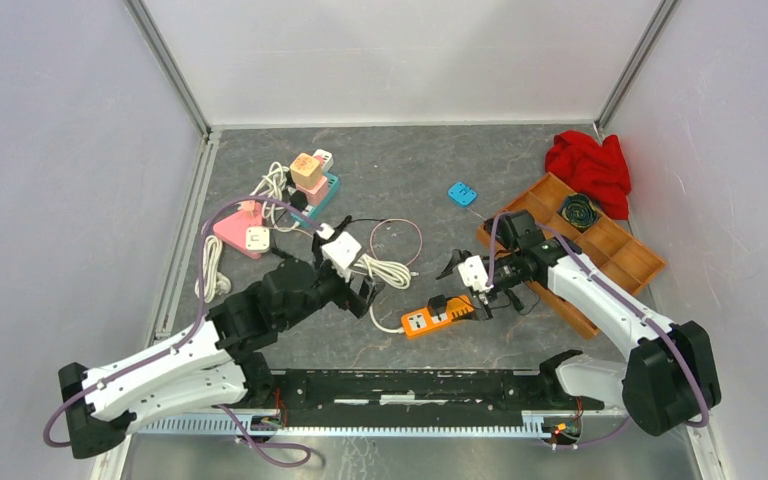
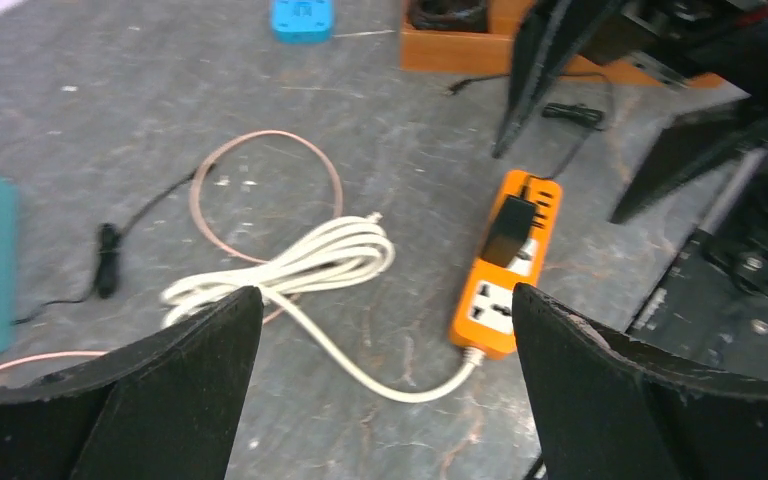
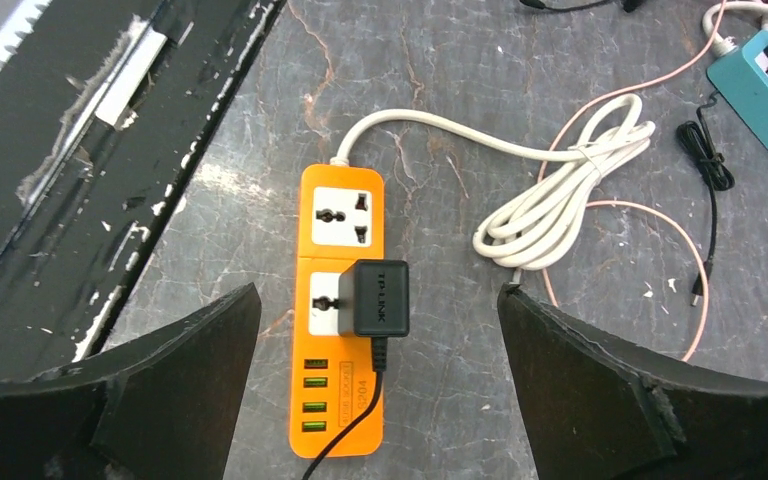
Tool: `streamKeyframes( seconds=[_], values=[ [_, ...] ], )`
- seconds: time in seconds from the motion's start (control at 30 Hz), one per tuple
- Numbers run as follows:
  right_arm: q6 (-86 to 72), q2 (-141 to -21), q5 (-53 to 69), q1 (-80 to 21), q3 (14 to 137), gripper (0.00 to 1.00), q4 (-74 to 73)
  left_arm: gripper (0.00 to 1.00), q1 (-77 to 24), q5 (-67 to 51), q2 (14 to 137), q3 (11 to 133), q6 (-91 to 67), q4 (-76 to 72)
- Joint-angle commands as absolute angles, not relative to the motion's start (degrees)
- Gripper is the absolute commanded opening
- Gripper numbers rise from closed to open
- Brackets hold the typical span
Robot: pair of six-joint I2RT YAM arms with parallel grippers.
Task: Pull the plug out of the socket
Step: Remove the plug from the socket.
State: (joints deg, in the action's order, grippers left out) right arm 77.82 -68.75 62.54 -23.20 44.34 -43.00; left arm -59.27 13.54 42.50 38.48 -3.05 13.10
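An orange power strip (image 1: pixel 428 319) lies on the grey table near the front middle. A black TP-LINK plug (image 3: pixel 380 298) with a thin black cord sits in its second socket; the plug also shows in the left wrist view (image 2: pixel 508 230) and the top view (image 1: pixel 439 303). My right gripper (image 3: pixel 378 292) is open, hovering well above the strip (image 3: pixel 340 220) with the plug not yet between its fingers, not touching it. In the top view the right gripper (image 1: pixel 465 290) is over the right end of the strip. My left gripper (image 1: pixel 362 292) is open and empty, left of the strip (image 2: pixel 490 300).
The strip's white cable (image 1: pixel 388 270) lies coiled to its left, beside a pink cable loop (image 1: pixel 407 236). A wooden tray (image 1: pixel 615 250) and red cloth (image 1: pixel 590 168) are at the right. A blue adapter (image 1: pixel 461 194), pink socket (image 1: pixel 235 230) and teal strip (image 1: pixel 322 196) lie behind.
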Motion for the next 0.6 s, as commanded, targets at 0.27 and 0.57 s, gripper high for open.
streamKeyframes(
  seconds=[0.27,0.57],
  values=[
    [69.9,-69.5,53.6,-29.3,42.8,0.93,-30.5,1.0,-59.1,-1.6,33.3,10.4,-15.8,-24.7],
    [68.6,-72.4,50.3,-31.9,42.7,0.88,-29.4,1.0,-59.2,-6.5,40.1,0.9,-8.2,-44.1]
  ],
)
